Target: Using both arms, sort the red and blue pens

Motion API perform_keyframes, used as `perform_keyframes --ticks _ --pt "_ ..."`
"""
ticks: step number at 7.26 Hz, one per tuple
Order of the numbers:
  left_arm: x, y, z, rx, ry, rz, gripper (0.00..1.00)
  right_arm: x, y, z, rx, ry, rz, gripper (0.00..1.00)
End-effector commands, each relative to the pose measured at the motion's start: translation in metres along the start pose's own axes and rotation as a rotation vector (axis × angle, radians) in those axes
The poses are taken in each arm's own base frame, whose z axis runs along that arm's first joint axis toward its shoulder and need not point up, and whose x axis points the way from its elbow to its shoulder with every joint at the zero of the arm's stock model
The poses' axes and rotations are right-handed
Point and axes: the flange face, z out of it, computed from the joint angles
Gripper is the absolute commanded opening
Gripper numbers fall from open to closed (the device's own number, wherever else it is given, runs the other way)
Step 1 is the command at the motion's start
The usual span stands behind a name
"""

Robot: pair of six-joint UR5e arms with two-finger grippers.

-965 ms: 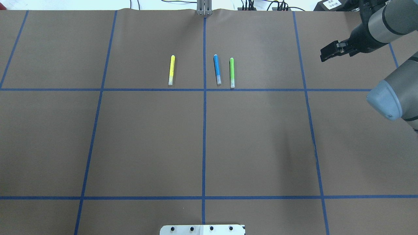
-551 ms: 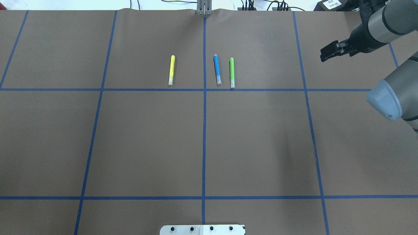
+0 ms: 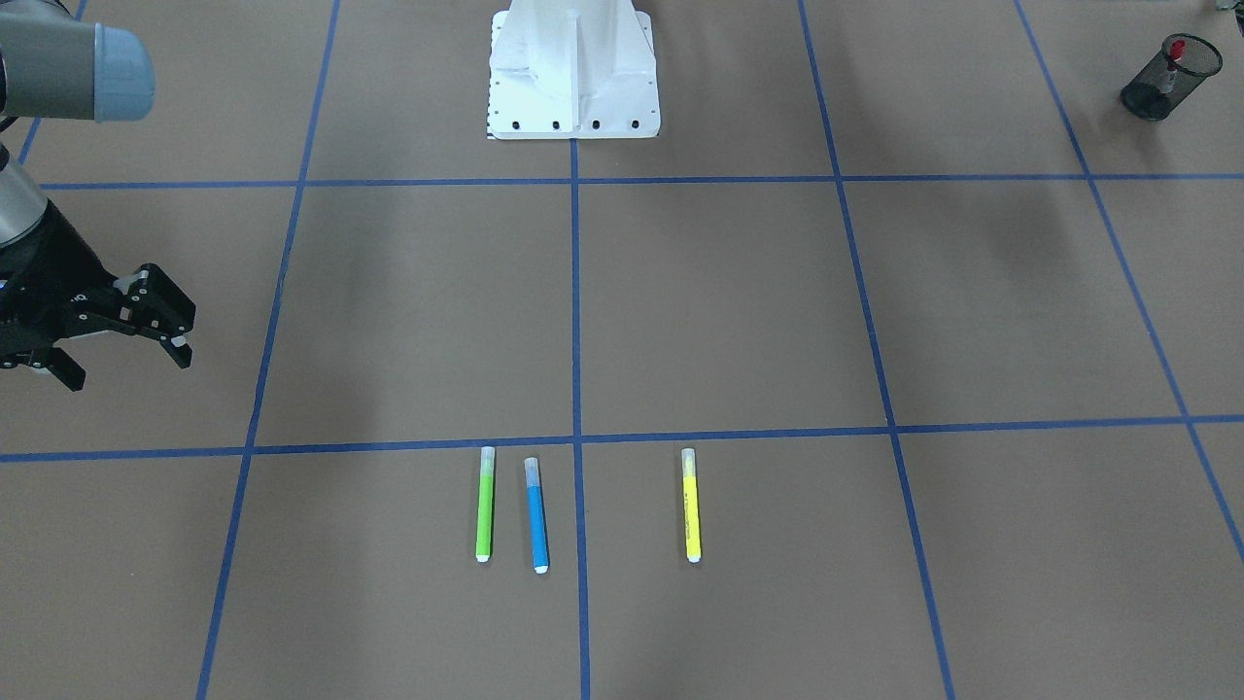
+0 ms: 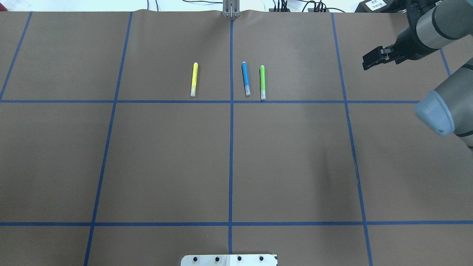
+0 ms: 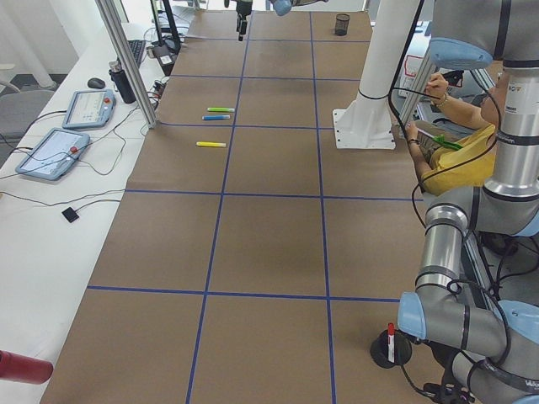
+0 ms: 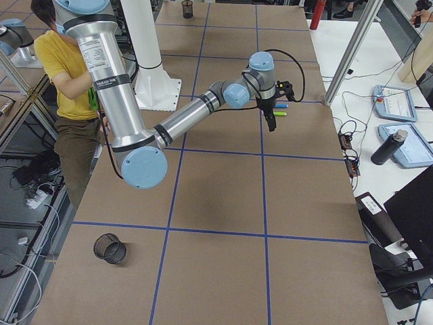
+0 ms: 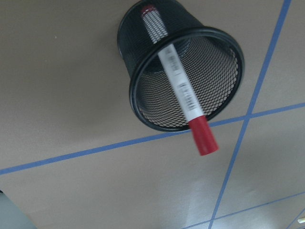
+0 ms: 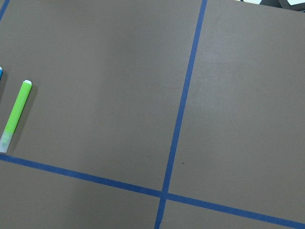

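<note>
Hovering over the tabletop (image 3: 729, 311) with its jaws spread and nothing between them, the right tool (image 3: 126, 367) is well apart from the blue pen (image 3: 535, 515). That pen lies flat just past the green marker (image 3: 484, 506) from the tool, with the yellow marker (image 3: 691, 506) farther off. The red pen (image 7: 182, 88) leans in a black mesh cup (image 7: 214, 67) below the left wrist camera; the left tool shows beside the cup in the left view.

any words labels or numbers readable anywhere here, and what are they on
No text is legible in any view.
On the red pen: barcode and print on the white barrel, blurred.
On the yellow marker: dark print along the barrel, too small.
On the right arm: a white sticker, print too small.
On the black box beyond the table's far edge: white label, blurred.
</note>
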Motion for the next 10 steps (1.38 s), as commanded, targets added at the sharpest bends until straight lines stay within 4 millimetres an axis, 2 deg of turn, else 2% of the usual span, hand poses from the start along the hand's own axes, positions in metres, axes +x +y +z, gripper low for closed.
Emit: perform_keyframes --ticks 1,3,4,5,6,8,9,10 --pt "0.027 0.001 -0.029 0.125 -0.059 0.196 1.00 0.002 0.000 0.003 -0.005 0.004 0.005 1.00" --pt "0.076 0.000 -0.049 0.243 -0.208 0.396 1.00 0.002 0.000 0.005 -0.009 0.005 0.006 1.00" --pt "0.114 0.009 -0.057 0.296 -0.278 0.505 1.00 0.003 0.000 0.006 -0.012 0.007 0.008 1.00" --pt "0.161 0.018 -0.054 0.333 -0.343 0.624 1.00 0.004 0.000 0.008 -0.014 0.008 0.009 1.00" --pt "0.193 0.016 -0.050 0.382 -0.411 0.725 1.00 0.003 0.001 0.009 -0.017 0.008 0.009 1.00" --pt "0.272 0.014 -0.020 0.465 -0.548 0.961 1.00 -0.007 0.005 0.014 -0.027 0.000 -0.003 1.00" --pt "0.305 0.017 -0.008 0.467 -0.588 1.059 1.00 -0.026 0.001 0.014 -0.023 -0.018 0.008 1.00" --pt "0.341 0.023 0.002 0.455 -0.618 1.125 1.00 -0.061 -0.001 0.019 -0.032 -0.047 0.045 1.00"
